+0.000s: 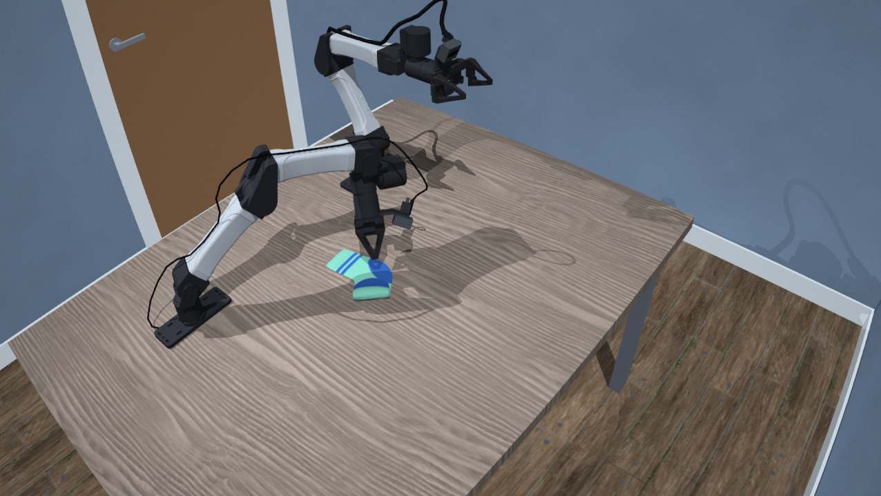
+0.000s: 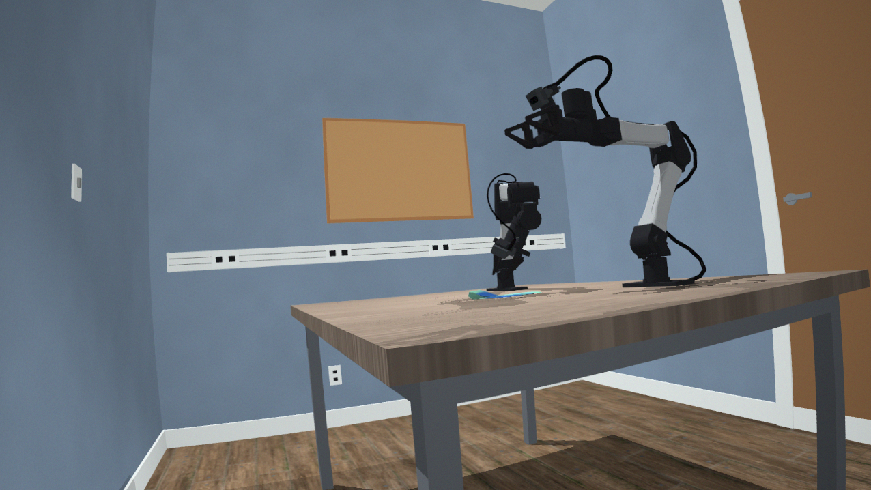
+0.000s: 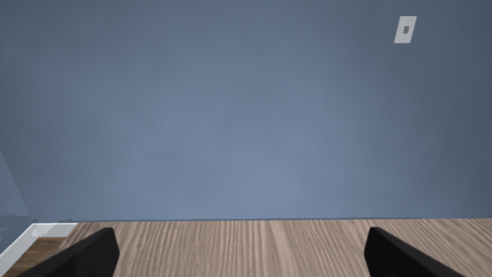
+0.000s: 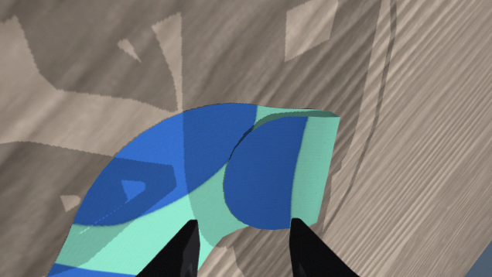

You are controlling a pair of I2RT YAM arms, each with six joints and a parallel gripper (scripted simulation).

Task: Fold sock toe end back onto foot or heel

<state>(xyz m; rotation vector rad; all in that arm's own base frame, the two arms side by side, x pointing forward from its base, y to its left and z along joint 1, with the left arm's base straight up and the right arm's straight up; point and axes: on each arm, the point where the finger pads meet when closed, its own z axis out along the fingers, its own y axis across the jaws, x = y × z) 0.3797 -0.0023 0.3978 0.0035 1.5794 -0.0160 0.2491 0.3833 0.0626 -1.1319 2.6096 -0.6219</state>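
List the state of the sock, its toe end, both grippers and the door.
Sock: lying on the table, folded at the toe end.
Toe end: folded back, resting on the foot.
Right gripper: partly open, empty, above the sock.
Left gripper: wide open, empty, raised.
Door: closed.
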